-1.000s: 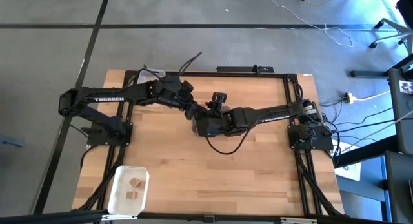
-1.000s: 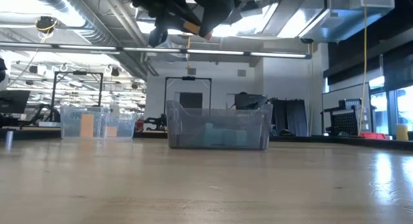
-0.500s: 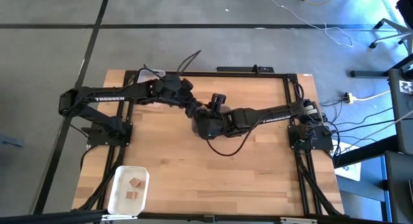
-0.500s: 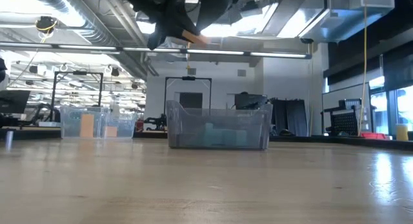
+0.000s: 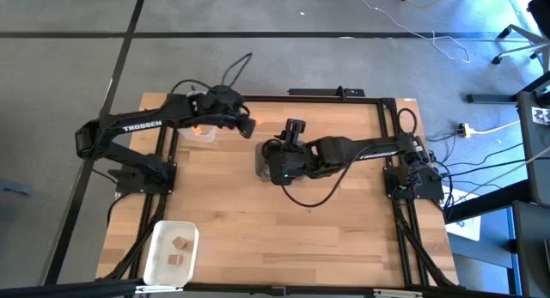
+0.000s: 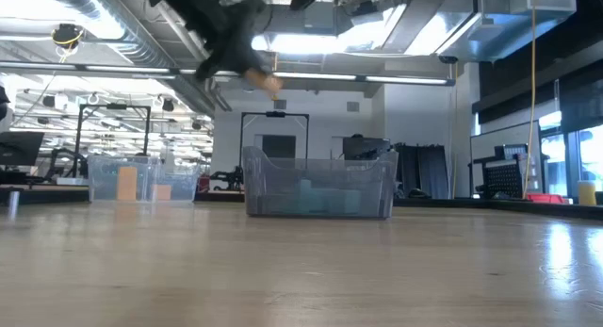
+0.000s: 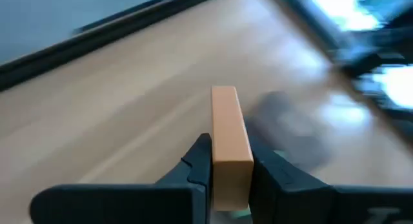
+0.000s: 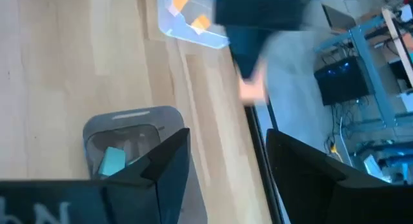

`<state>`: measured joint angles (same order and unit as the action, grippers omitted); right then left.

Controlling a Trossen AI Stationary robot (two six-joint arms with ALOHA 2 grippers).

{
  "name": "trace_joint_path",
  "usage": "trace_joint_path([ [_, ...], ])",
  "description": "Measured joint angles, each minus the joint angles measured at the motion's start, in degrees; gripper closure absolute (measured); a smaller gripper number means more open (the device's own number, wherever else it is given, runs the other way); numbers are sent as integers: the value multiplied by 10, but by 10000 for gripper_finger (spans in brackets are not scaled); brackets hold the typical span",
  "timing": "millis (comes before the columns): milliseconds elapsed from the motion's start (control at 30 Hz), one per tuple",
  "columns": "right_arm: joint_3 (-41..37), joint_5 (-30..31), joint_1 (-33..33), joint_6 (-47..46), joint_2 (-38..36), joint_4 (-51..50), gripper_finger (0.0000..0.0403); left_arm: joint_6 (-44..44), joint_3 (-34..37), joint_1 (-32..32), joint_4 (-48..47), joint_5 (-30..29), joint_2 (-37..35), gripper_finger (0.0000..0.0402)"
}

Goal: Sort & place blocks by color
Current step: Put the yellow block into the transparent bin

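My left gripper hangs in the air beside the clear bin, shut on an orange block. That block also shows high up in the low view. The clear bin holds more orange blocks. My right gripper is open above the grey bin, which has teal blocks lying in it. A white tray at the table's near left holds two tan blocks. My left gripper pinches the orange block between its two fingers, which press on its two broad faces near one end. The rest of the block sticks out forward past the fingertips. It is lifted clear of the table.
The grey bin stands mid-table under the right gripper. The clear bin sits near the far left corner. Black frame rails run round the table's edges. Bare wood stretches across the near half.
My left gripper has swung from over the grey bin toward the table's far left, toward the clear bin, carrying the orange block. It has stayed shut on the block. The right arm has shifted only slightly.
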<state>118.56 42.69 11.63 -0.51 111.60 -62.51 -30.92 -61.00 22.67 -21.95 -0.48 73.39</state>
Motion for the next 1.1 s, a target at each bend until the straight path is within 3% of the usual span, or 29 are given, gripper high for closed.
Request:
trace_joint_path([
  [100,46,1,2,-17,0,-67,198,0,-1,29,-48,-47,-15,354],
  [333,159,1,2,-150,0,-282,197,7,-1,108,-182,-85,-45,354],
  [700,158,-95,2,-140,-72,-276,197,50,0,242,-280,-114,-43,354],
  [933,158,-99,2,-142,-100,-275,197,79,0,326,-319,-108,-18,354],
  [1100,158,-99,2,-140,-102,-275,197,94,0,357,-317,-69,20,354],
])
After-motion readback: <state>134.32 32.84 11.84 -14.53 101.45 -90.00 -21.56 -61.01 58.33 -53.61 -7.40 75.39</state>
